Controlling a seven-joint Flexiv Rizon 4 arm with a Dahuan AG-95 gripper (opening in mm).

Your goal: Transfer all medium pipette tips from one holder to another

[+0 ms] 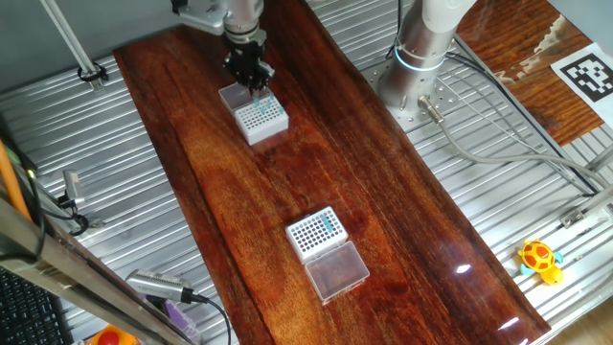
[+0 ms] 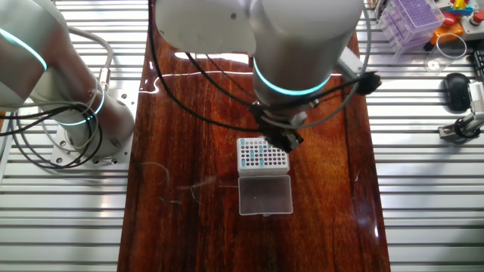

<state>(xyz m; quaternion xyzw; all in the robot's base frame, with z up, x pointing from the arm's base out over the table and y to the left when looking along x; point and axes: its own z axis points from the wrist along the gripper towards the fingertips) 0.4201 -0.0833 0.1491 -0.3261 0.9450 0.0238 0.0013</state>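
A white rack [image 1: 261, 115] stands at the far end of the wooden table, its clear lid [image 1: 233, 96] open behind it. Medium pipette tips [image 1: 270, 104] fill holes on its right side. My gripper [image 1: 257, 84] hangs right over this rack, fingers close together, with a teal tip streak just below them. A second white rack [image 1: 315, 231] near the table's middle holds teal tips [image 1: 330, 223] at its right corner. In the other fixed view my gripper [image 2: 284, 140] hangs above the right edge of the first rack [image 2: 262, 155]; the second rack is hidden behind the arm.
The second rack's clear lid [image 1: 337, 269] lies open toward the front. The first rack's lid [image 2: 265, 195] lies flat. The arm's base [image 1: 420, 57] stands at the back right with cables. A purple tip box [image 2: 412, 17] and a yellow toy [image 1: 539, 259] sit off the wood.
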